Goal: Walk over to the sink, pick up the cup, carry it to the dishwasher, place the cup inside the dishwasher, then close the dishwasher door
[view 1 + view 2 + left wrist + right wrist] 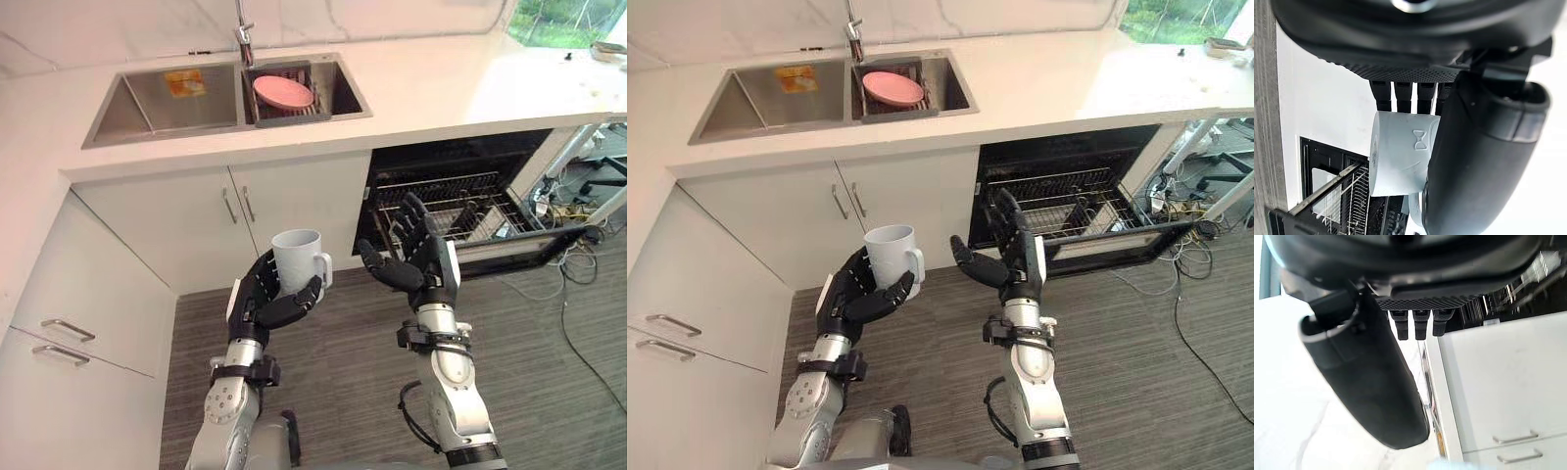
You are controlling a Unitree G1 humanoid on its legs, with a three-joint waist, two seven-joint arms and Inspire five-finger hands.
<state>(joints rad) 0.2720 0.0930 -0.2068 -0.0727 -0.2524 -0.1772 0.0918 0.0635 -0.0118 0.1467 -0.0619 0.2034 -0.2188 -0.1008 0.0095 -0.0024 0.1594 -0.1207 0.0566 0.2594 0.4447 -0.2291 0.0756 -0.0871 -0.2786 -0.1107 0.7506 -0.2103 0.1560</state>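
A pale grey-white cup (297, 258) with a handle stands upright in my left hand (266, 299), whose fingers and thumb curl round its lower part (1398, 154). The cup hangs over the floor in front of the white cabinet doors, below the sink (176, 98). My right hand (421, 257) is held up beside it with fingers straight and spread, holding nothing, in front of the open dishwasher (460, 211). The dishwasher's dark cavity shows a wire rack (446, 201), and its door (519, 250) is folded down toward the floor.
A pink plate (283, 91) lies in the sink's right basin under the tap (243, 39). White drawers (78, 313) stand at my left. Loose cables (573, 264) lie on the wooden floor right of the dishwasher door. The white counter (441, 88) runs above.
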